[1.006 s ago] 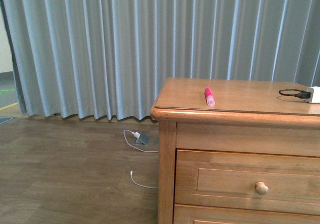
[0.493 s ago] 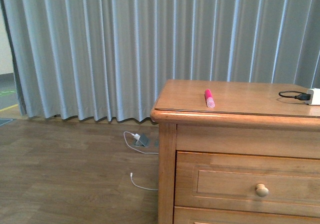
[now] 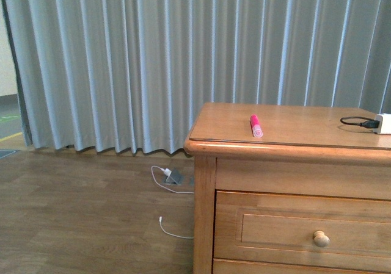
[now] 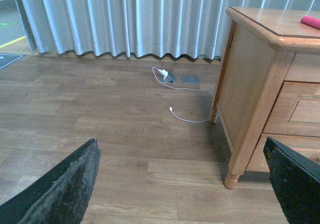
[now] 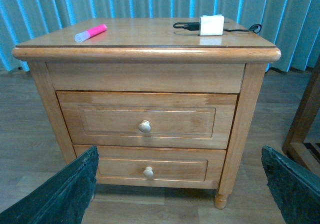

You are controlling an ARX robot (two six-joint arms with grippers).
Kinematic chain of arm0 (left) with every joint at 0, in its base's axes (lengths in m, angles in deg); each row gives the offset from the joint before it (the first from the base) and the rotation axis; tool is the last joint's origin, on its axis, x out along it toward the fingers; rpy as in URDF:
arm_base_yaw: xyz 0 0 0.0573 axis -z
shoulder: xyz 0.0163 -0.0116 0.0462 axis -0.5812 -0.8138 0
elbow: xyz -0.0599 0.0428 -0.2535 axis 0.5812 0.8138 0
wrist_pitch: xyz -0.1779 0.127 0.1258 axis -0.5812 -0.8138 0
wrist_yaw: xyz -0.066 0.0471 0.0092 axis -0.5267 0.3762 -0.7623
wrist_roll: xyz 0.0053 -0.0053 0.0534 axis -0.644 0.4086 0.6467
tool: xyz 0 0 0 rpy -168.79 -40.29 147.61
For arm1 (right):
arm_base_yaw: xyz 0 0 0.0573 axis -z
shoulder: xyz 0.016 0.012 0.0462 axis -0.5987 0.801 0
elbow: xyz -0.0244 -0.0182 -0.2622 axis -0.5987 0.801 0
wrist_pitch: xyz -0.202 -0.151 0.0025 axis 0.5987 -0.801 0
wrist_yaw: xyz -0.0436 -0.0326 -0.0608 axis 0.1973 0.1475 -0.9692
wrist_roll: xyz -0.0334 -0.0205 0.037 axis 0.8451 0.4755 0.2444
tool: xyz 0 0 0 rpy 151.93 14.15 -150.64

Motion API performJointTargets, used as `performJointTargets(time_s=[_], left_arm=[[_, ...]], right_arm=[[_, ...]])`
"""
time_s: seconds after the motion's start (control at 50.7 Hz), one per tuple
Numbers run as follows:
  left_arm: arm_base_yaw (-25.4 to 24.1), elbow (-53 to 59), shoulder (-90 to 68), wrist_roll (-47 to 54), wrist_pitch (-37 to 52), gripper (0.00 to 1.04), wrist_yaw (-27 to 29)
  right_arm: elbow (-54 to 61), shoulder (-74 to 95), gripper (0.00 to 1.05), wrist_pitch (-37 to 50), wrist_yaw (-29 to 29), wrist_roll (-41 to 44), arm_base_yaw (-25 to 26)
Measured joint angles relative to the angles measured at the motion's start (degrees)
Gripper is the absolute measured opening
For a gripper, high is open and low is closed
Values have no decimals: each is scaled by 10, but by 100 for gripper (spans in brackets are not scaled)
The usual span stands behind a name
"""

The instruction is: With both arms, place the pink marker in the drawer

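My left pincer [image 4: 180,145] is spread wide, its two dark fingers [image 4: 65,184] far apart with nothing between them but bare wooden floor [image 3: 79,213]. My right pincer [image 5: 180,151] is spread just as wide and also grips nothing; through its gap I see the front of the dresser [image 3: 204,213]. Neither of my arms shows in the front view. There the dresser fills the lower right of the frame, and the pink marker [image 3: 256,126] lies on its top, just right of the frame's centre, near the front edge and toward the left end of the top, with its paler round end pointing at me. It lies flat and touches nothing else. The top drawer [image 3: 287,228] sits below it at the lower right of the frame, shut flush with the dresser front, its small round knob [image 3: 321,238] untouched. The right wrist view shows a second drawer [image 5: 150,168] under it, also shut. At the right edge of the front view a white charger block [image 3: 385,123] rests on the dresser top with a black cable [image 3: 354,121] looping out of it, well apart from the marker. A grey pleated curtain [image 3: 122,60] covers the upper half of the frame behind the dresser. On the floor, lower centre, a white cord [image 3: 168,228] trails from a small plug [image 3: 171,175] beside the dresser.
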Motion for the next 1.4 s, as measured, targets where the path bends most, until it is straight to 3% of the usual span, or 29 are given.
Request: performJointTargets(time_s=[1.144, 1.223, 1.322, 1.401], left_arm=[[0, 0, 0, 0, 0, 99, 0], [0, 0, 0, 0, 0, 99, 0], [0, 0, 0, 0, 0, 99, 0], [0, 0, 0, 0, 0, 99, 0]], right_arm=[[0, 0, 96, 0, 0, 0, 0], [-17, 28, 96, -69, -87, -44, -22], [-21, 50, 96, -87, -94, -71, -40], [-42, 89, 96, -90, -113, -75, -85]])
